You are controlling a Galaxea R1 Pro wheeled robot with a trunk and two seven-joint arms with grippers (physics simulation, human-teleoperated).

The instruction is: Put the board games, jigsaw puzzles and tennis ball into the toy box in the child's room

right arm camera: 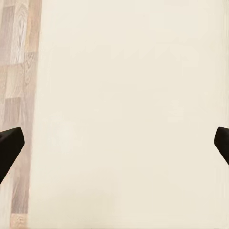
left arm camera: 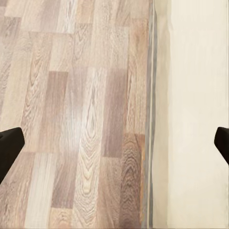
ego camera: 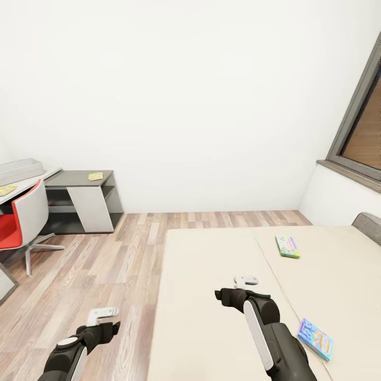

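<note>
Two board games lie on the bed [ego camera: 211, 296]. The blue game [ego camera: 315, 338] is on the bed's right side, close to the robot, just right of the right claw [ego camera: 245, 280]. Its long side runs slanted across the bed. The green game [ego camera: 287, 246] lies farther up the bed. The right claw hangs over the bare mattress, spread wide and empty. The left claw [ego camera: 103, 314] hangs over the floor [ego camera: 95, 264] beside the bed, also spread and empty. The right arm looks nearer to both games. The toy box [ego camera: 20, 170] sits on the counter [ego camera: 29, 182], far left of the bed.
</note>
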